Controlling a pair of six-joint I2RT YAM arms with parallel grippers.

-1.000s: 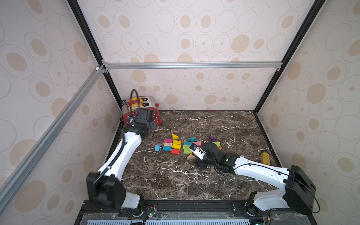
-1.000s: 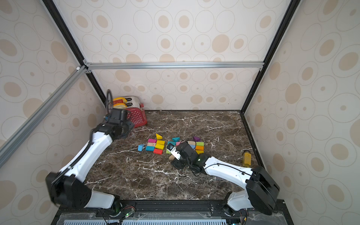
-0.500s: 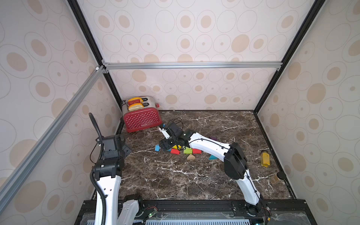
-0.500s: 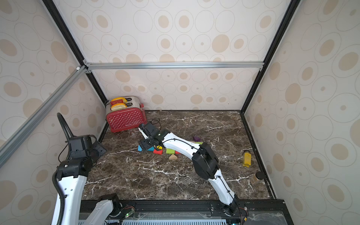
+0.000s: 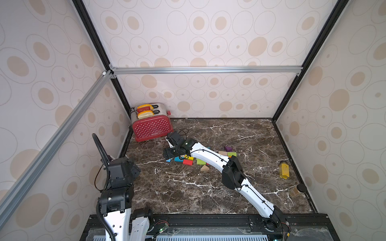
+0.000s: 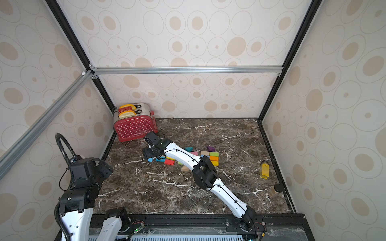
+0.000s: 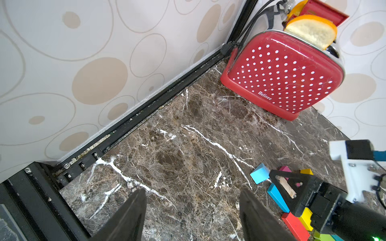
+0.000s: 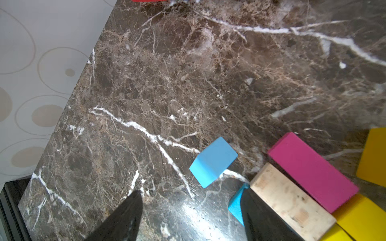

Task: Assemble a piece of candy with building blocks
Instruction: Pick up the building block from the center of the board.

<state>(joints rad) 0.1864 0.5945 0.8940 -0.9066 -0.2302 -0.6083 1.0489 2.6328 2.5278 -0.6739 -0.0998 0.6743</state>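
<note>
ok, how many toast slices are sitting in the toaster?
2. A pale slice sits in the front slot of the red toaster. A red-faced slice sits in the rear slot. Neither slot seems to hide another.

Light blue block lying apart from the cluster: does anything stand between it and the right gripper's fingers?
Nothing visible does: the light blue block lies on bare marble ahead of the open right gripper.

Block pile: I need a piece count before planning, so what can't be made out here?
- Both top views: the right arm covers the middle of the building blocks; count unclear.
- Right wrist view: yellow block cut off by the edge; blue block partly behind a finger.
</note>
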